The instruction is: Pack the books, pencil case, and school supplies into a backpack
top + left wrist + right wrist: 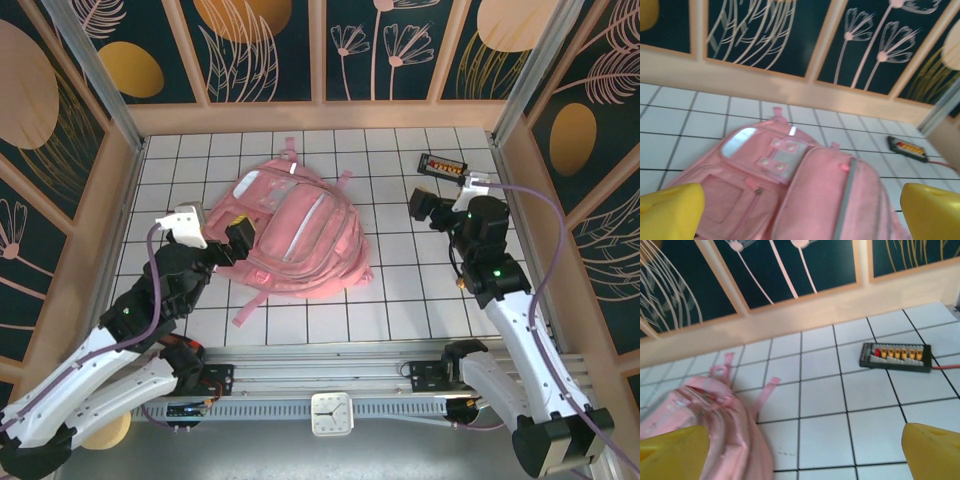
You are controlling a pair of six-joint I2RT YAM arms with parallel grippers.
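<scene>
Backpack [297, 243] lies flat, front side up, a little left of the middle of the white tiled surface [400, 290]. Its pink front pockets and pale reflective trim face upward. Short pink loops point toward the far wall, and one strap [246, 310] trails off its near left corner toward the arm bases.

Left claw [236, 243] sits at the bag's left edge with its yellow fingers [671, 210] spread wide apart. In the left wrist view the bag's front pocket [735, 200] and zip lie below and between the two fingers. No finger touches the fabric.

Right claw [424, 205] stands over bare tiles to the right of the bag, well apart from the left one, and its yellow fingers [935, 452] are also spread wide. In the right wrist view the backpack's edge [705, 425] shows low on the left, beside the left finger.

A small black device [443, 166] with a row of orange dots rests on the tiles near the far right corner, beyond the right claw, with a thin red wire [946, 367] leading off to the right. A small white clock [332, 413] sits on the rail between the arm bases.
</scene>
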